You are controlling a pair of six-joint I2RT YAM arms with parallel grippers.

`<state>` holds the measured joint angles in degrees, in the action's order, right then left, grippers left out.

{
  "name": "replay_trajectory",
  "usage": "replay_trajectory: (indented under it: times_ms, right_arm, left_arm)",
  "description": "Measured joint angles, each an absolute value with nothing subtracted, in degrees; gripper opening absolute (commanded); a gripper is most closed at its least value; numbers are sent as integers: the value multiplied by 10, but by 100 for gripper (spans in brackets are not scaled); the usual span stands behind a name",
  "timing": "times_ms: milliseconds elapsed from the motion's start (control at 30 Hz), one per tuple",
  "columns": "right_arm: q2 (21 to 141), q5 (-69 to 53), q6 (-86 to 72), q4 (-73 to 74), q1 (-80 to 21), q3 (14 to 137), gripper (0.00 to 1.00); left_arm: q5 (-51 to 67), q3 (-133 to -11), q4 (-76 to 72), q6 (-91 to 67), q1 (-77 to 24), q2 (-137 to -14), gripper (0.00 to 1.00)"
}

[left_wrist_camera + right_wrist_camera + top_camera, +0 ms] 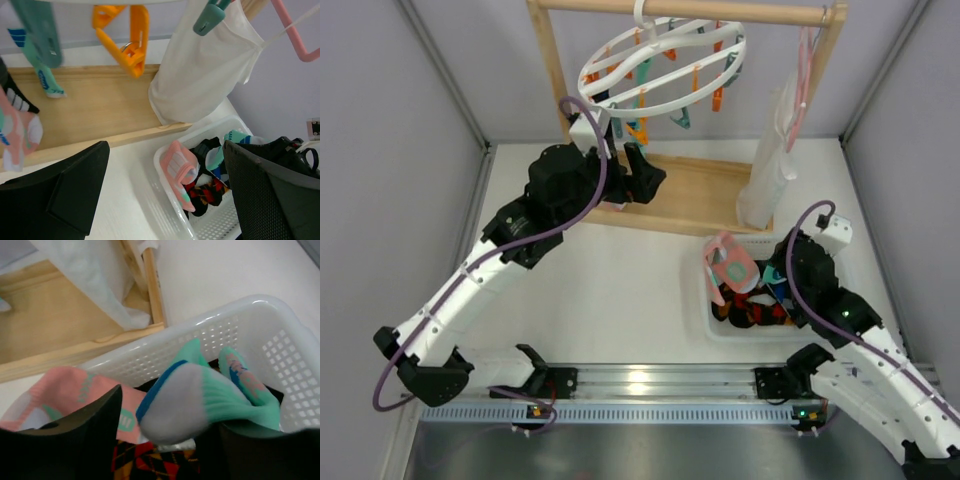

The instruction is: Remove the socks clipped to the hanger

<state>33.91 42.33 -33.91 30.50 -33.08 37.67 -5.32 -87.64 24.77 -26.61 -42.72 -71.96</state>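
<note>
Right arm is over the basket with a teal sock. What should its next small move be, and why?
Probably keep opening the right gripper and let the teal sock drop. The sock looks loose between its half-open fingers directly above the basket, where a pink sock already lies.

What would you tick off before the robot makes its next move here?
1. Left gripper open, ready to grab: ok.
2. Socks to remove on the hanger: ok, a hanging pink sock shows beside the gripper.
3. Right gripper over the basket: ok.
4. Teal sock dropped in: not ok, it sits between the gripper's fingers.
5. White garment out of the left arm's way: cannot tell.
</note>
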Motion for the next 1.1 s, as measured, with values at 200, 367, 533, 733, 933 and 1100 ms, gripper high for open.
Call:
replay_trajectory:
  times_ms: [200, 367, 533, 733, 933, 1100]
  right_arm:
    - [329, 330, -343, 310, -258, 366, 99]
    - [317, 293, -331, 318, -257, 407, 99]
    - [308, 241, -299, 307, -257, 463, 99]
    - [333, 15, -257, 234, -256, 464, 97]
    - [480, -121, -249, 126, -300, 460, 95]
    - [559, -93, -234, 44, -402, 458, 95]
  left_arm:
    - [-154, -875, 309, -247, -427, -681, 98]
    - [-244, -867, 375, -245, -423, -678, 98]
    - [-290, -852, 423, -244, -416, -673, 99]
    - [-324, -835, 471, -239, -413, -631, 98]
    - [-342, -814, 492, -216, -413, -580, 98]
    - [-388, -768, 501, -210, -413, -535, 99]
